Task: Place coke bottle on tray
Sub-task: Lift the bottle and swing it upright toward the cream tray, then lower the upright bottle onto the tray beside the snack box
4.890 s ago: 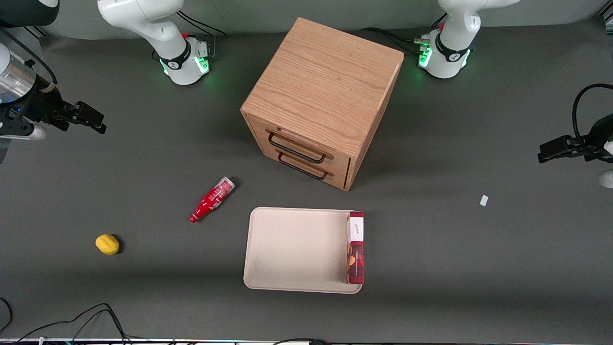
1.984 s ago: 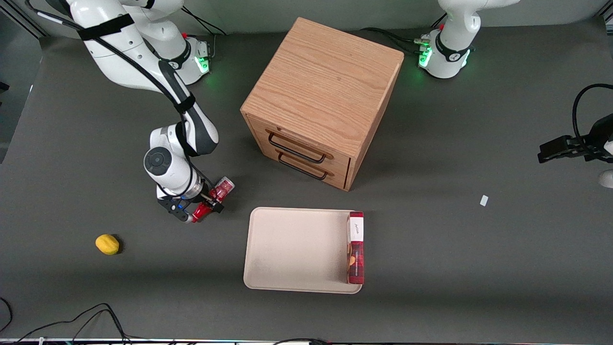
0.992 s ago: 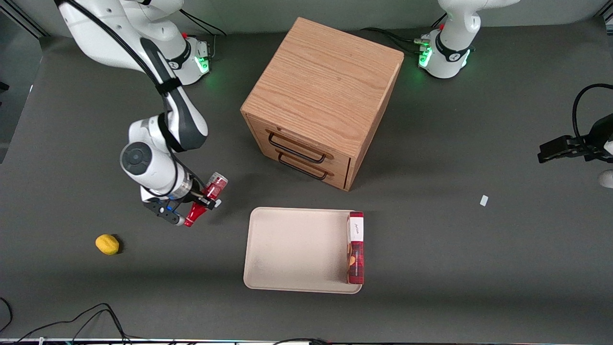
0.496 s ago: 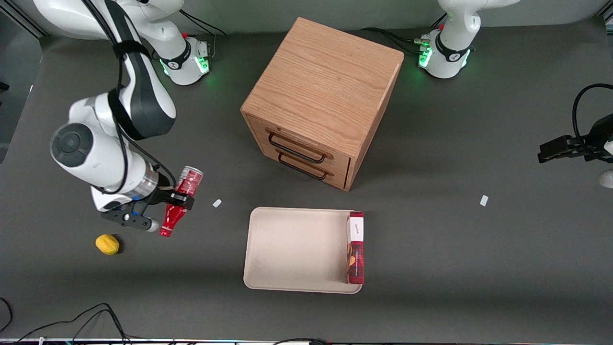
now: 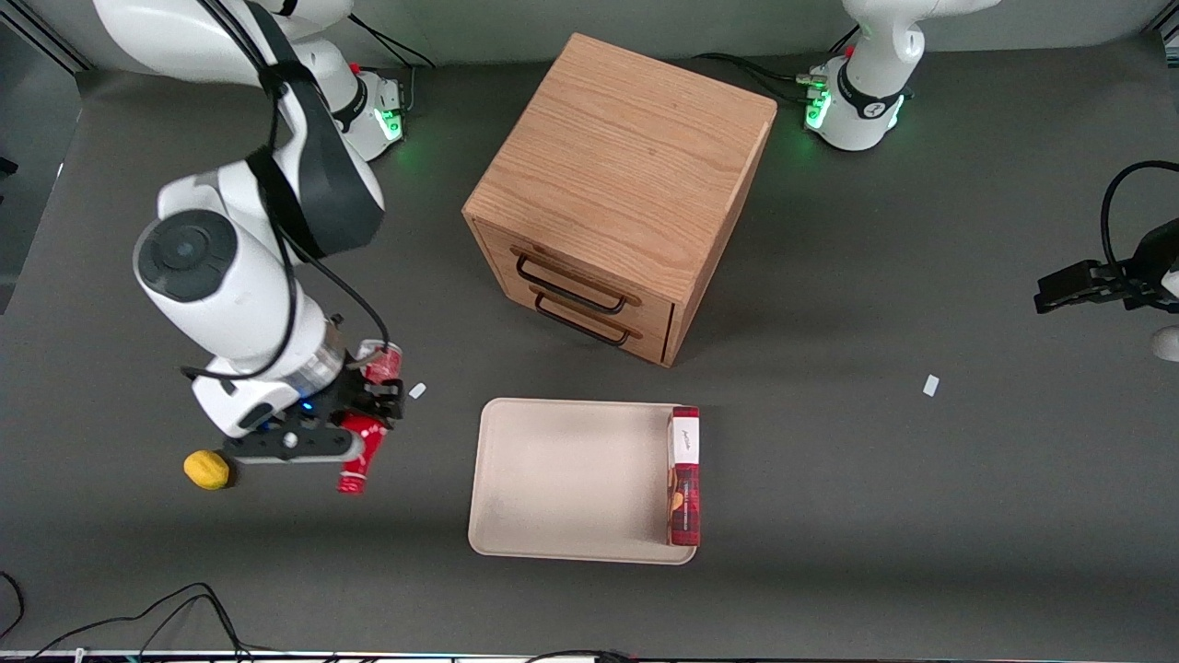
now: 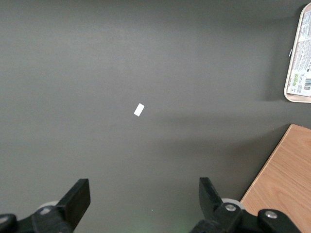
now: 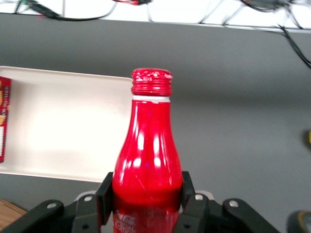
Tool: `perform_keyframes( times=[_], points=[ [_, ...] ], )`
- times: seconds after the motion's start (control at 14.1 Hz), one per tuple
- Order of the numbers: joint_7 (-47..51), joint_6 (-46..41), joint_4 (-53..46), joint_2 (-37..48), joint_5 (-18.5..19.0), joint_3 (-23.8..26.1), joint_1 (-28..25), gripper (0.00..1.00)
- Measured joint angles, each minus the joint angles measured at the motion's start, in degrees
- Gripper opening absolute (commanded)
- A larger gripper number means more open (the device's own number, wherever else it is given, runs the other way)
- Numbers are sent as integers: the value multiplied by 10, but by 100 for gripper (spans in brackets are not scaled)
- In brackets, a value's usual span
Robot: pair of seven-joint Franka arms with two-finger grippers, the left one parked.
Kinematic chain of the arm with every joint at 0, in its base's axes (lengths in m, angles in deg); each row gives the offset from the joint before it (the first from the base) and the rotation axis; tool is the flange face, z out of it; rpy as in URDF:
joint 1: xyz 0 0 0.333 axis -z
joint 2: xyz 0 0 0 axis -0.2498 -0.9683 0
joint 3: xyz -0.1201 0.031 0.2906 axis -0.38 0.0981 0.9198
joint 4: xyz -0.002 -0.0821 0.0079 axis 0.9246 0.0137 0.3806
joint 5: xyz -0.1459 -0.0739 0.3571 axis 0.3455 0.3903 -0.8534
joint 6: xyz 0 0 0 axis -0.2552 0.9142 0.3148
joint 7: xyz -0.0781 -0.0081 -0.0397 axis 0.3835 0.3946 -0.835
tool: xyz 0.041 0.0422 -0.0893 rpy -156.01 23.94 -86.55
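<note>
Currently the gripper [image 5: 367, 412] hangs above the table toward the working arm's end, fingers [image 7: 104, 195] clamped on the body of the coke bottle [image 5: 366, 425]. Bottle is lifted, lying roughly level with its cap pointing toward the front camera; wrist view shows cap and neck sticking out past the fingers, grip low on the body near the lettering. Tray [image 5: 571, 479] sits well apart from it, toward table middle, in front of the wooden drawer cabinet [image 5: 619, 193]. Red box [image 5: 684, 474] lies along the tray edge nearest the parked arm; rest of tray surface is bare. Lemon [image 5: 206, 469] on table just beside the gripper. Small white scrap [image 5: 417, 390] on table near the bottle base.

Risks, judged: bottle is smooth and contoured, so a sideways carry could let it slide or pivot in the fingers. Released lying down, it would likely roll, and the low rim may not stop it. Dropping too near the rim could leave it half off the tray. Overshoot could knock the red box.
</note>
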Motion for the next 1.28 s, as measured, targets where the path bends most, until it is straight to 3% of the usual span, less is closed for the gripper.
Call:
perform_keyframes(
  times=[0.28, 0.85, 1.28],
  points=[
    [-9, 108, -58, -110, 0, 41, -2, 0],
    [3, 215, -70, -243, 0, 45, -3, 7],
    [18, 252, -75, -285, -6, 49, -3, 37]
  ],
)
